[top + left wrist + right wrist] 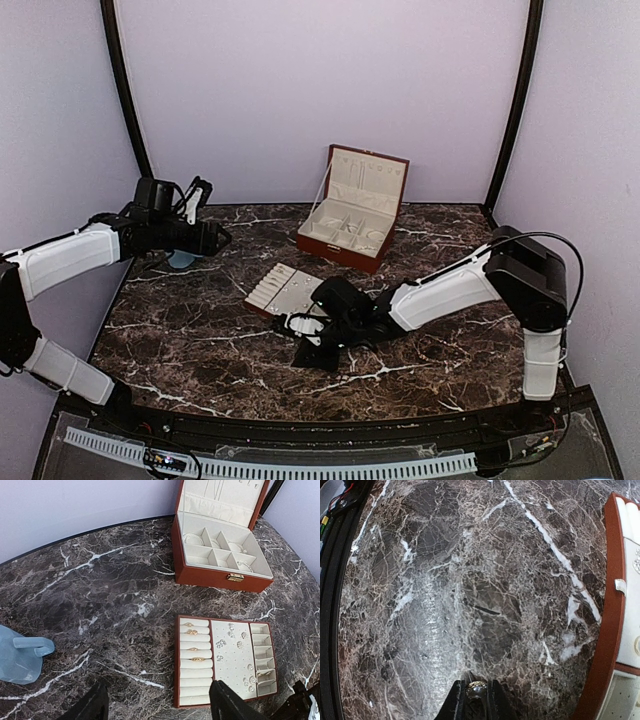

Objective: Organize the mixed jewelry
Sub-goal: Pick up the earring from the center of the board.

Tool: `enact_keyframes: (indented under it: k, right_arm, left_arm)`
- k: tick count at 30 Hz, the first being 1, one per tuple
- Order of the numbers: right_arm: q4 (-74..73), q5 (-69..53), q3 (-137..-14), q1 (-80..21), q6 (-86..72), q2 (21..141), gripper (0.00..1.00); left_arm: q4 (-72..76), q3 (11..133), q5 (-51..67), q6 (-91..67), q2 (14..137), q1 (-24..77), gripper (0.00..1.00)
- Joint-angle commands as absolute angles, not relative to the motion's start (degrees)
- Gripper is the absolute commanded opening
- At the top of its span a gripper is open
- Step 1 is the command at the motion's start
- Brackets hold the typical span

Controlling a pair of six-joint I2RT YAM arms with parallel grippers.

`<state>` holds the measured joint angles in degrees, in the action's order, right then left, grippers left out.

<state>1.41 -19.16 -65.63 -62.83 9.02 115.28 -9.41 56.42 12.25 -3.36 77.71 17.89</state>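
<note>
My right gripper (475, 690) is shut on a small gold ring (476, 687), held just above the marble in front of the flat tray (283, 291). In the top view the right gripper (318, 352) sits low by the tray's near corner. The tray (204, 662) holds several gold rings (192, 632) on its cream rolls and several sparkling earrings (220, 643) on its middle pad. My left gripper (157, 705) is open and empty, hovering high over the table's left side (205, 238), looking down at the tray.
A red-brown hinged box (352, 207) stands open at the back, cream compartments showing (220, 550). A blue cup (20, 655) sits at the left under the left arm (183, 260). The tray's edge (607, 630) lies behind the right gripper.
</note>
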Motion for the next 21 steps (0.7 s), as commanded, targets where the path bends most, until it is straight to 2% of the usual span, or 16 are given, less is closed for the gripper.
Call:
enact_keyframes:
  k: [1,9,21]
  right_arm:
    - [7.0,-21.4,-63.1,-60.5,3.9,111.0,0.11]
    - [13.3,-26.7,-59.5,-55.5,-2.7,104.8,0.11]
    - [14.2,-29.5,-59.3,-53.1,-5.8,98.4,0.11]
  left_arm:
    - [-6.3,54.3,16.4,-2.2,75.4,17.9,0.72]
    - [-3.0,52.7,28.9,2.5,75.2,20.9,0.66]
    - [-2.7,50.1,38.5,10.1,78.0,34.3,0.57]
